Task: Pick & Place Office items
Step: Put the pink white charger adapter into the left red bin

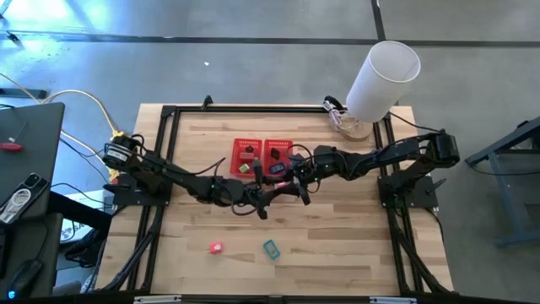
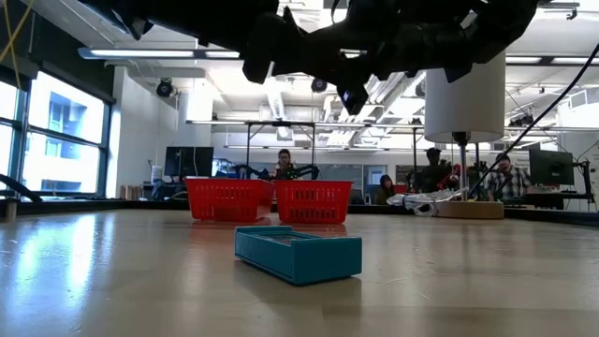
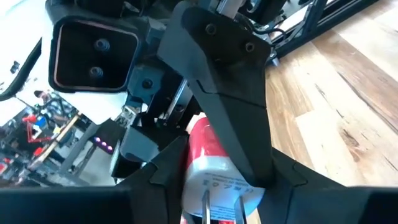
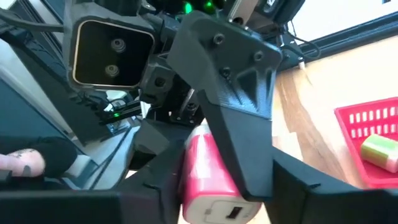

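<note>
High above the table's middle, my two grippers meet nose to nose at one office item, a small pink-red piece with a white end (image 3: pixel 214 180), also seen in the right wrist view (image 4: pixel 205 177). My left gripper (image 1: pixel 268 191) comes from the left, shut on it. My right gripper (image 1: pixel 292 176) comes from the right, and the same item sits at its front. A teal item (image 1: pixel 271 248) and a red-pink item (image 1: pixel 215 247) lie flat on the near part of the table. A green item (image 4: pixel 380 151) lies in a red mesh basket (image 1: pixel 261 158). My left gripper pinches the pink-red item between its two fingers (image 3: pixel 152 180), which stand on either side of its white end (image 3: pixel 194 182). The fingers come in level from the table's left. The item is clear of the table. My right gripper covers its far part.
Two red baskets stand just behind the grippers and hold small dark items. A big white cylinder (image 1: pixel 384 78) on a round base stands at the far right corner. In the low view the teal item (image 2: pixel 298 253) lies in front of the baskets (image 2: pixel 270 199).
</note>
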